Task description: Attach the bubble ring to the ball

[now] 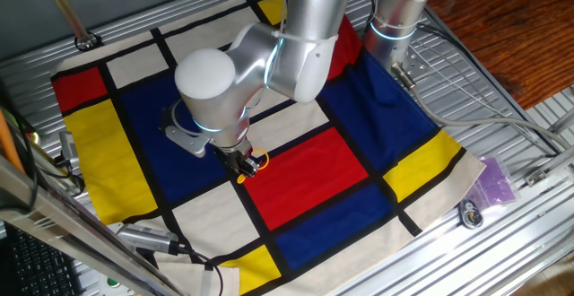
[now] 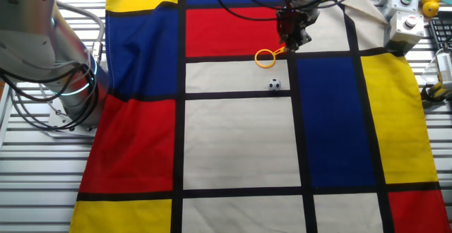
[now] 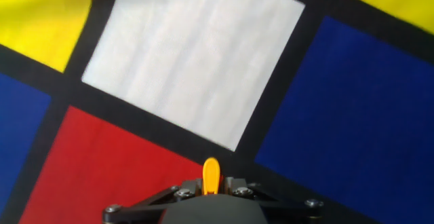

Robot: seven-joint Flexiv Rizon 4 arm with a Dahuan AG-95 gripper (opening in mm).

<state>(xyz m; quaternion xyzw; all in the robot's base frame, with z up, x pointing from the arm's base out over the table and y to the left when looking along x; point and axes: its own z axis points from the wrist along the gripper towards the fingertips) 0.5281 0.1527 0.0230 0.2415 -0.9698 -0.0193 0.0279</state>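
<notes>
My gripper (image 2: 292, 41) is shut on the handle of the orange-yellow bubble ring (image 2: 266, 57). The ring's open loop hangs just over the black line between the red and white patches. The black-and-white ball (image 2: 275, 85) lies on the white patch, a short way below and slightly right of the loop, apart from it. In one fixed view the ring (image 1: 258, 162) shows as a small orange bit under my gripper (image 1: 242, 164); the ball is hidden there. In the hand view only the handle's orange end (image 3: 211, 174) sticks up between the jaws; the ball is out of view.
A checked cloth (image 2: 233, 141) of red, blue, yellow and white patches covers the table. A second arm's base (image 2: 70, 92) stands at the left. Button boxes (image 2: 406, 10) sit at the top right. A purple bag (image 1: 496, 181) lies off the cloth's edge.
</notes>
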